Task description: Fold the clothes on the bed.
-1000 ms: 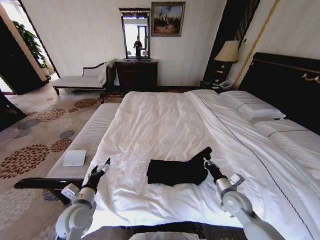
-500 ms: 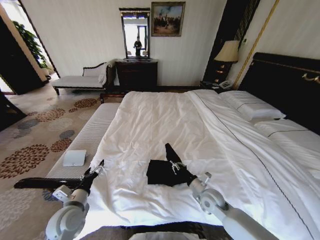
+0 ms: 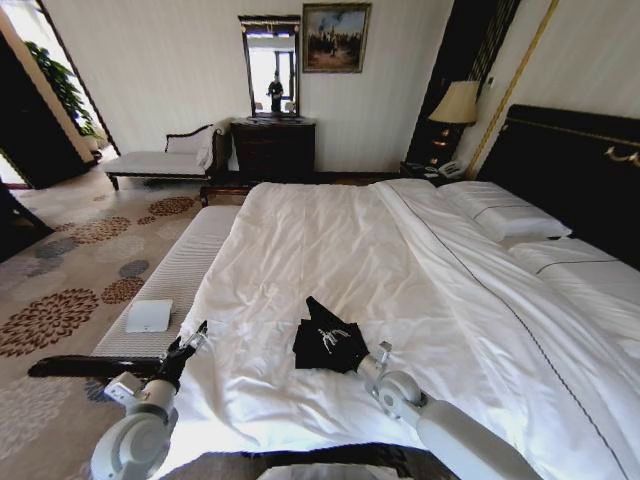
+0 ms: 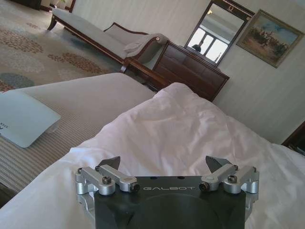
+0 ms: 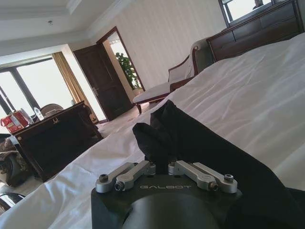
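At about eight o'clock in the head view, the left gripper (image 3: 197, 333) sits at the near left corner of the very large white-duveted bed (image 3: 330, 250) with its dark headboard. Its left wrist view shows the left gripper (image 4: 164, 164) with fingers spread wide apart and nothing between them, over bare white duvet. Just past it lies one long grey-striped padded bench (image 3: 180, 270), carrying one pale flat rectangular pad (image 3: 149, 316); that pad is cut off at the edge of the left wrist view.

Near the bed's foot, at about six o'clock, lies the one black short-sleeved soft T-shirt (image 3: 328, 345), being folded over on itself into a small dark stack. Its sleeves cannot be made out, and the small pale shape on top is the right gripper's silver finger links. The right gripper (image 3: 337, 330) reaches in from five o'clock, with its tip hard to tell apart from the dark cloth. The right wrist view shows the right gripper (image 5: 162, 167) with fingers drawn together, pinching a raised fold of the black fabric, whose lower part is hidden behind the gripper body.

Two white pillows (image 3: 505, 215) lie at two o'clock, the nearer one cut off by the frame edge.
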Robot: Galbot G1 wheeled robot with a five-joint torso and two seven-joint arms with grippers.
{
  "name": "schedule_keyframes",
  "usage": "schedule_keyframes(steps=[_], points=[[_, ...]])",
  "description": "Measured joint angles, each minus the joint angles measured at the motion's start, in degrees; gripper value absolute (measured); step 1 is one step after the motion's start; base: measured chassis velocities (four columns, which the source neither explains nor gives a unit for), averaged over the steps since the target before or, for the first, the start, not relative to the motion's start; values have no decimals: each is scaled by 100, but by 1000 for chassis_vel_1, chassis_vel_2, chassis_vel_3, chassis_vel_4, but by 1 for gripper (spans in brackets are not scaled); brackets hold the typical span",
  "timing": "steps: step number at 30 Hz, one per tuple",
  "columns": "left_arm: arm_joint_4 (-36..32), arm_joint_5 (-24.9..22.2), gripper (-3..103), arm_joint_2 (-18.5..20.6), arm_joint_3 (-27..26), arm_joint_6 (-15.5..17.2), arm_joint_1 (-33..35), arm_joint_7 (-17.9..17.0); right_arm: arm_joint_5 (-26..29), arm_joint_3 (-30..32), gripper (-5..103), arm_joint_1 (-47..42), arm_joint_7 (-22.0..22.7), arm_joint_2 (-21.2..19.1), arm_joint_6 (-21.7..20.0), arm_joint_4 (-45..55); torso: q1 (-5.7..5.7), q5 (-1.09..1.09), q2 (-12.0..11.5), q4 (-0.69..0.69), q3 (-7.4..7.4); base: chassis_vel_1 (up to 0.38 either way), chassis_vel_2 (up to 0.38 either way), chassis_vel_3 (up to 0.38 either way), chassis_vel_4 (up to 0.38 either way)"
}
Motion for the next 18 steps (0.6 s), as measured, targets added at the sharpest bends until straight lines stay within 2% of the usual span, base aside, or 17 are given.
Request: schedule_keyframes(steps=[4, 5, 6, 7, 8, 11, 13, 16, 17, 18], points=[[4, 18, 100, 0, 48, 0, -9, 0, -10, -12, 4, -54, 104, 117, 3, -6, 0, 0, 0, 0, 0, 0, 0, 0, 0], [3, 27, 100, 0, 65, 0, -12, -1, -10, -19, 10, -83, 111, 145, 3, 32, 0, 0, 0, 0, 0, 0, 0, 0, 0], [3, 33, 100, 0, 77, 2, -12, -3, -10, -28, 10, -104, 113, 159, 3, 87, 0, 0, 0, 0, 0, 0, 0, 0, 0], [1, 35, 100, -1, 83, 7, -11, -7, -2, -36, 15, -122, 114, 166, 3, 154, 0, 0, 0, 0, 0, 0, 0, 0, 0], [1, 35, 100, -1, 83, 7, -11, -7, -2, -36, 15, -122, 114, 166, 3, 154, 0, 0, 0, 0, 0, 0, 0, 0, 0], [-10, 35, 100, -9, 80, 17, 23, -12, 123, -37, 31, -163, 89, 167, 64, 368, 0, 0, 0, 0, 0, 0, 0, 0, 0], [-13, 34, 100, -13, 72, 18, 38, -12, 200, -18, 31, -163, 54, 167, 97, 423, 0, 0, 0, 0, 0, 0, 0, 0, 0], [-21, 37, 100, -26, 40, 19, 77, -12, 442, 64, 47, -99, 14, 167, 176, 475, 0, 0, 0, 1, -1, 0, 0, 0, 0], [-21, 37, 100, -26, 40, 19, 77, -12, 442, 64, 47, -99, 14, 167, 176, 475, 0, 0, 0, 1, -1, 0, 0, 0, 0], [-26, 38, 100, -31, 28, 18, 84, -12, 528, 86, 52, -69, 40, 169, 180, 471, 0, 0, 0, 1, -1, 0, 0, 0, 0]])
